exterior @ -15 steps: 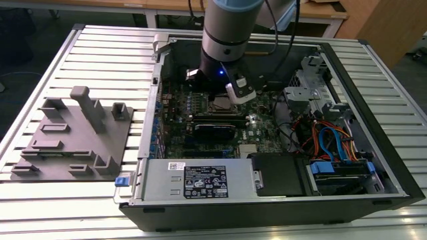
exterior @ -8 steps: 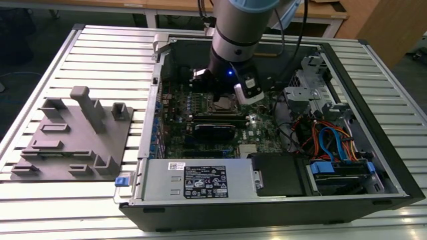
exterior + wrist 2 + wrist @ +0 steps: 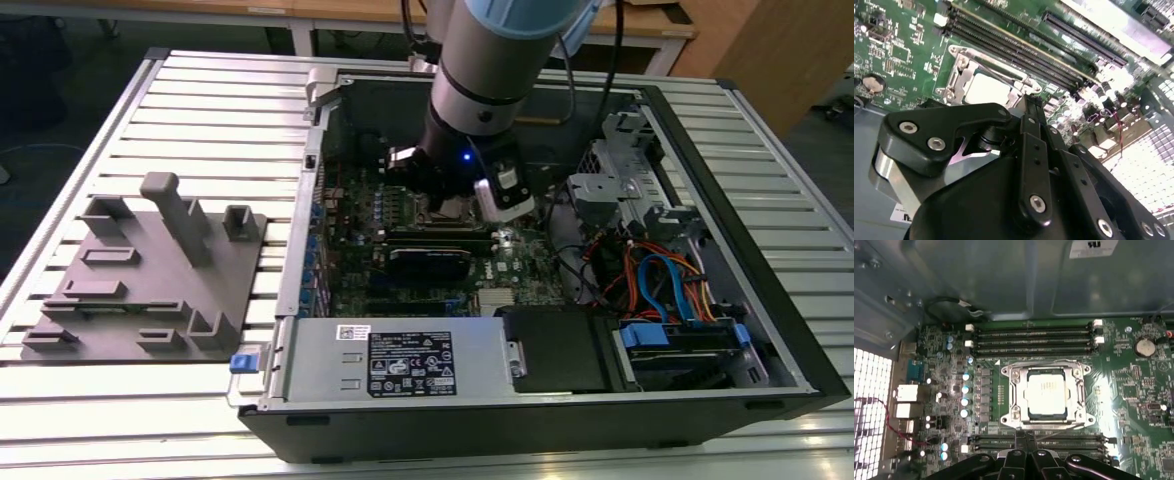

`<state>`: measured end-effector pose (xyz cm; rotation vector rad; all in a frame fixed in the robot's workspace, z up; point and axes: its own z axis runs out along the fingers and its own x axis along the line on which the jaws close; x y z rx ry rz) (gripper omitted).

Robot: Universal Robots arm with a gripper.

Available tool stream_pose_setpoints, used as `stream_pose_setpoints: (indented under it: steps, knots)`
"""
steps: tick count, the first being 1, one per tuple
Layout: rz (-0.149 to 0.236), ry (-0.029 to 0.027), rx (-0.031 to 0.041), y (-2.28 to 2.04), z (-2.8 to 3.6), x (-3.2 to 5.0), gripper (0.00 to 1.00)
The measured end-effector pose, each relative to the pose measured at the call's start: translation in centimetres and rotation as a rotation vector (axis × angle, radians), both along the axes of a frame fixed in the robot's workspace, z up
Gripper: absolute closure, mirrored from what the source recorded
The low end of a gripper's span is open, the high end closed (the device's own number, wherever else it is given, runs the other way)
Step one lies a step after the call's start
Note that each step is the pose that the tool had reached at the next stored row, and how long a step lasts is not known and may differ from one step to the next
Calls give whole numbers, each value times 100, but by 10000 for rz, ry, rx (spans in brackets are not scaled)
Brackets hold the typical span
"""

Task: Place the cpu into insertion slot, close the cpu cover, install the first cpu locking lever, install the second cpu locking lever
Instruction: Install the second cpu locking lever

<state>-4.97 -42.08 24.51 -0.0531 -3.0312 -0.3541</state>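
The cpu point(image 3: 1046, 392) lies flat in the insertion slot point(image 3: 1046, 416) on the green board, its pale metal top showing through the window of the cpu cover point(image 3: 1015, 390). The silver cover is down around the chip. In the second wrist view the cpu point(image 3: 986, 89) and cover point(image 3: 960, 75) sit just beyond my fingertips. A thin wire lever point(image 3: 1030, 84) runs along the socket edge closest to them. My gripper point(image 3: 1026, 436) point(image 3: 1030, 102) is shut with nothing in it, hovering at that edge of the socket. In the exterior view the gripper point(image 3: 457, 203) hangs inside the open computer case.
Long black memory slots point(image 3: 1031, 337) flank the socket on two sides. A coin battery point(image 3: 1143, 346) sits nearby. The case wall point(image 3: 1004, 275) rises close behind. The power supply point(image 3: 387, 365), cables point(image 3: 654, 280) and a grey fixture point(image 3: 147, 270) surround the work area.
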Motion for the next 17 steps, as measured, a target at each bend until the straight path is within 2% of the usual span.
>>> stream_pose_setpoints:
  steps: [6,12,14,17]
  knots:
    - [0,84,2,-4,-107,-12,89]
    - [0,99,7,-3,-203,-96,89]
    - [1,99,50,-4,-230,-123,89]
    - [1,99,159,-2,-248,-134,89]
